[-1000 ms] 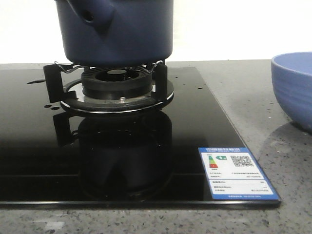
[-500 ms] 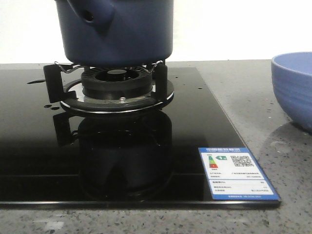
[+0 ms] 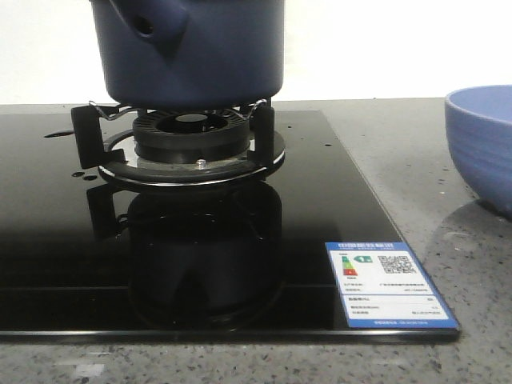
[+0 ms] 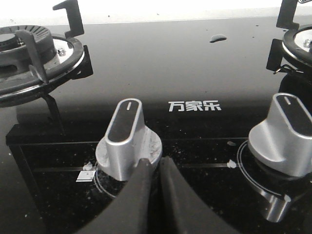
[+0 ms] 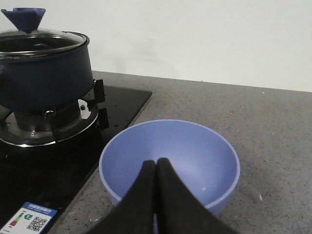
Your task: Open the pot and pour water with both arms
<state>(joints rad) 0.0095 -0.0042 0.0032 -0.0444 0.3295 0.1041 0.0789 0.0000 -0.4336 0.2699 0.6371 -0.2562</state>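
The dark navy pot (image 3: 192,48) stands on the black burner grate (image 3: 188,136), its stubby handle with a round hole pointing front-left. In the right wrist view the pot (image 5: 44,73) carries a glass lid (image 5: 41,41) with a blue knob (image 5: 24,18). My left gripper (image 4: 153,162) is shut and empty, just in front of a silver stove knob (image 4: 126,134). My right gripper (image 5: 156,162) is shut and empty, above the near side of the periwinkle bowl (image 5: 170,156). Neither gripper shows in the front view.
The black glass hob (image 3: 160,240) bears an energy label (image 3: 388,284) at its front right corner. A second silver knob (image 4: 287,131) and another burner (image 4: 29,58) lie on the hob. The bowl (image 3: 484,144) sits on the grey speckled counter (image 5: 273,126).
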